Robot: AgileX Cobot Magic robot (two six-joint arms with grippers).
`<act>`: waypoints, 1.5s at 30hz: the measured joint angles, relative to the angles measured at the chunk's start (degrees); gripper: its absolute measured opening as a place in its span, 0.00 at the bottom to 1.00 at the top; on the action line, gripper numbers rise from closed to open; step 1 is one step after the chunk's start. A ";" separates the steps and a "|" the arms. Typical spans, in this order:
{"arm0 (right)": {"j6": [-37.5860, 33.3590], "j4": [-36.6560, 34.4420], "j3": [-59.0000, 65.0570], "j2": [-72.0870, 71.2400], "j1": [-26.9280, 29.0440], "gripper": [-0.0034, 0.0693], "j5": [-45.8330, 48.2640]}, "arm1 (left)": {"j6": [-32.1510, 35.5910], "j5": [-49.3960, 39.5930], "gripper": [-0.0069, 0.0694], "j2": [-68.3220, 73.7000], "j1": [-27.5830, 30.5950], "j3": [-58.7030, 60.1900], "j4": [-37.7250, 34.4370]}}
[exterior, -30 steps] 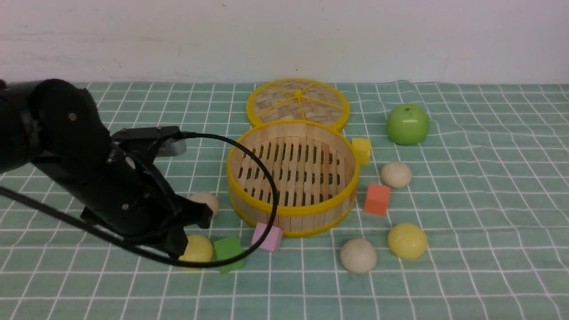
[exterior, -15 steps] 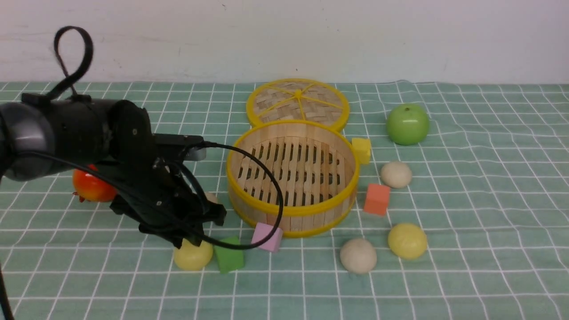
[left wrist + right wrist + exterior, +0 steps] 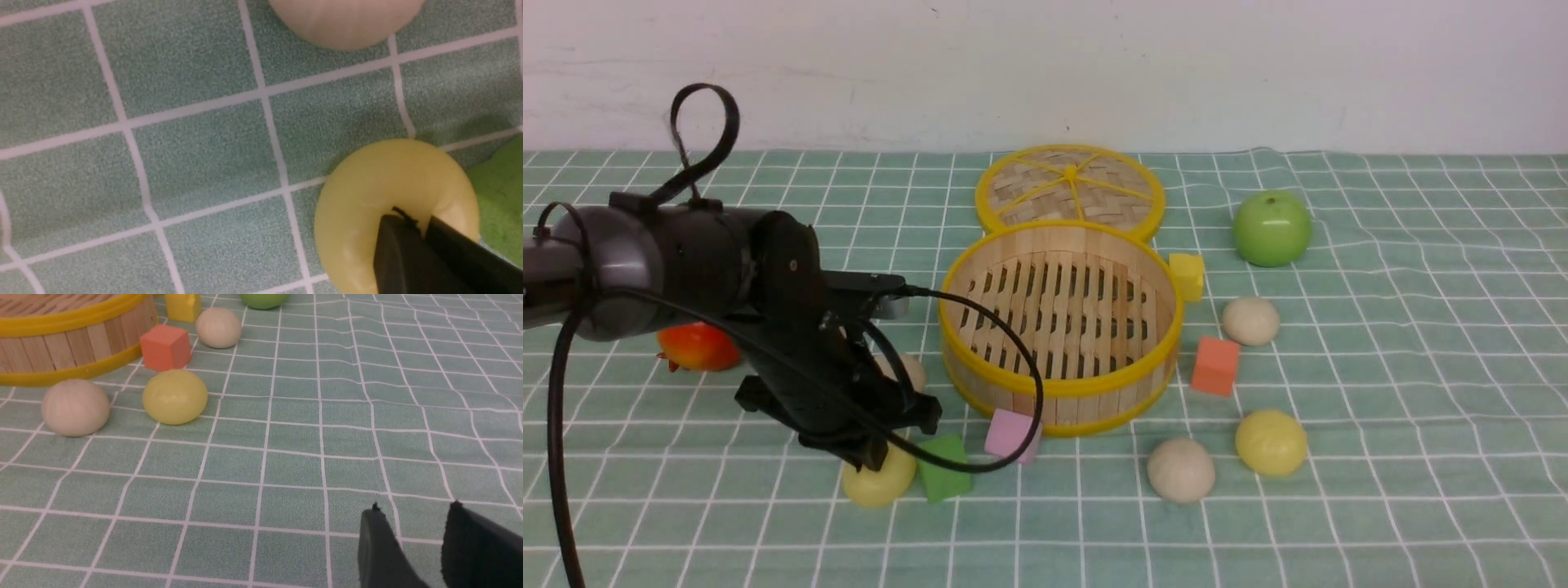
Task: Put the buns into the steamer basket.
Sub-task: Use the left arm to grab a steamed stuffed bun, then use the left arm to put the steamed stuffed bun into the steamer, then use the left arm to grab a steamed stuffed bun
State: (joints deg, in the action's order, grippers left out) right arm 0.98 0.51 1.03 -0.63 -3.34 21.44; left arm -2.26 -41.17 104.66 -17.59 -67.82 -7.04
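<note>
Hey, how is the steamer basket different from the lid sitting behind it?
The steamer basket has an upright wall of wooden strips; the lid lies flat. The basket's floor is parallel slats with gaps, while the lid is woven, with yellow spokes meeting at its centre. The basket sits nearer the robot, the lid just behind it. Both are round, bamboo-coloured and yellow-rimmed.

Black left arm (image 3: 768,278), grey cylindrical joint (image 3: 600,269), looping black cable (image 3: 553,408)
</note>
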 joint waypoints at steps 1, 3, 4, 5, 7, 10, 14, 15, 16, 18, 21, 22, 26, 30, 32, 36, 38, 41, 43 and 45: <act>0.00 0.00 0.00 0.00 0.00 0.38 0.00 | 0.00 -0.81 0.07 -0.67 -0.13 -0.37 0.00; 0.00 0.00 0.00 0.00 0.00 0.38 0.00 | 0.00 -2.57 0.07 -2.58 -0.72 -1.56 0.05; 0.00 0.00 0.00 0.00 0.00 0.38 0.00 | 0.07 -3.03 0.07 -3.10 -0.93 -1.95 0.05; 0.00 0.00 0.00 0.00 0.00 0.38 0.00 | 0.66 -4.69 0.07 -5.05 -1.77 -3.69 -0.23; 0.00 0.00 0.00 0.00 0.00 0.38 0.00 | 2.60 -5.06 0.07 -7.30 -3.40 -6.64 -1.31; 0.00 0.00 0.00 0.00 0.00 0.38 0.00 | 6.62 -3.03 0.07 -8.43 -6.03 -11.77 -3.80; 0.00 0.00 0.00 0.00 0.00 0.38 0.00 | 9.81 1.77 0.07 -4.19 -8.08 -16.50 -5.69; 0.00 0.00 0.00 0.00 0.00 0.38 0.00 | 10.00 3.10 0.07 -1.82 -8.30 -18.34 -5.75; 0.00 0.00 0.00 0.00 0.00 0.38 0.00 | 10.05 3.46 0.07 -0.96 -8.30 -18.60 -5.75; 0.00 0.00 0.00 0.00 0.00 0.38 0.00 | 10.05 3.33 0.07 4.76 -8.30 -22.27 -5.14; 0.00 0.00 0.00 0.00 0.00 0.38 0.00 | 9.05 -0.09 0.10 10.14 -8.30 -26.35 -3.09; 0.00 0.00 0.00 0.00 0.00 0.38 0.00 | 8.28 -1.16 0.11 11.71 -8.30 -27.63 -2.27; 0.00 0.00 0.00 0.00 0.00 0.38 0.00 | 4.69 -2.87 0.23 15.48 -8.30 -31.04 1.53; 0.00 0.00 0.00 0.00 0.00 0.38 0.00 | 1.06 -7.15 0.40 15.43 -8.30 -33.88 3.33; 0.00 0.00 0.00 0.00 0.00 0.38 0.00 | 0.72 -10.54 0.47 14.95 -8.30 -35.76 3.47; 0.00 0.00 0.00 0.00 0.00 0.38 0.00 | 0.26 -18.74 0.52 11.73 -8.30 -38.31 4.21; 0.00 0.00 0.00 0.00 0.00 0.38 0.00 | 0.00 -23.31 0.50 8.81 -8.18 -38.14 6.27; 0.00 0.00 0.00 0.00 0.00 0.38 0.00 | -1.65 -27.72 0.40 5.08 -5.96 -34.24 7.64; 0.00 0.00 0.00 0.00 0.00 0.38 0.00 | -2.30 -28.04 0.33 3.70 -2.99 -29.87 7.46; 0.00 0.00 0.00 0.00 0.00 0.38 0.00 | -2.66 -26.42 0.27 3.32 0.45 -25.45 6.46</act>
State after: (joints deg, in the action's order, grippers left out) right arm 0.98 0.51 1.03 -0.63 -3.34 21.44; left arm -4.92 -67.60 107.97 -17.15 -93.27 -0.58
